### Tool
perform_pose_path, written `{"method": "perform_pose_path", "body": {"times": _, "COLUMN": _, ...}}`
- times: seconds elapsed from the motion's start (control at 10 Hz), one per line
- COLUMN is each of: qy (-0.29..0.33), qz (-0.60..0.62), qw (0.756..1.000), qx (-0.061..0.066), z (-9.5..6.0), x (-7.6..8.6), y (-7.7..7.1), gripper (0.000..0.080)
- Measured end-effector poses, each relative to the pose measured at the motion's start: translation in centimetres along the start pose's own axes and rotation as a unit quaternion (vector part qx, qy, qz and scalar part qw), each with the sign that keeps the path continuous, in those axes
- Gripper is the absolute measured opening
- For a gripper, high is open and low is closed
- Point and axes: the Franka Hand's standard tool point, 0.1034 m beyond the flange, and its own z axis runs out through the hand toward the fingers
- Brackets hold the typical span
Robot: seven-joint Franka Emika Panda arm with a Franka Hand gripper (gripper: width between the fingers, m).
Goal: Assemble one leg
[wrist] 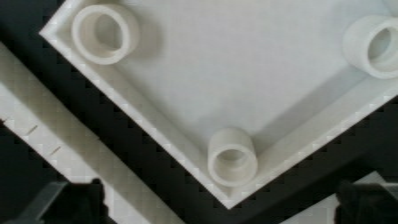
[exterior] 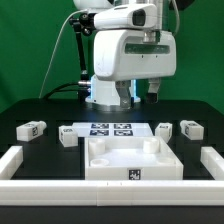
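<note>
The large white square piece [exterior: 130,160] lies flat at the table's front, and fills the wrist view [wrist: 249,80] with round corner holes [wrist: 237,157]. Several small white legs with tags lie around it: two at the exterior view's left [exterior: 32,128] [exterior: 68,135] and two at its right [exterior: 163,130] [exterior: 190,129]. My gripper [exterior: 138,95] hangs above the square piece. In the wrist view my gripper [wrist: 217,205] is open and empty, with its dark fingertips [wrist: 71,200] wide apart over one corner of the piece. No leg shows in the wrist view.
The marker board [exterior: 110,129] lies behind the square piece. Raised white rails border the work area at the exterior view's left [exterior: 20,165], right [exterior: 210,165] and front [exterior: 110,192]. A white rail also runs beside the piece in the wrist view [wrist: 45,130].
</note>
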Motion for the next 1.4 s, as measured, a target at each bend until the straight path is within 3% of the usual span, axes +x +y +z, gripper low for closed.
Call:
{"method": "perform_pose_path", "body": {"times": 0.8, "qy": -0.001, "qz": -0.011, "qw": 1.000, "qx": 0.000, "z": 0.2, "x": -0.1, "y": -0.1, "gripper": 0.0649}}
{"method": "perform_pose_path", "body": {"times": 0.9, "qy": 0.003, "qz": -0.056, "qw": 0.998, "qx": -0.003, "z": 0.9, "x": -0.9, "y": -0.6, "gripper": 0.0649}}
{"method": "perform_pose_path", "body": {"times": 1.1, "qy": -0.006, "qz": -0.113, "qw": 0.994, "qx": 0.009, "z": 2.2, "x": -2.2, "y": -2.1, "gripper": 0.0649}}
{"method": "perform_pose_path", "body": {"times": 1.4, "qy": -0.026, "qz": -0.195, "qw": 0.980, "qx": 0.028, "z": 3.8, "x": -3.4, "y": -2.8, "gripper": 0.0649}}
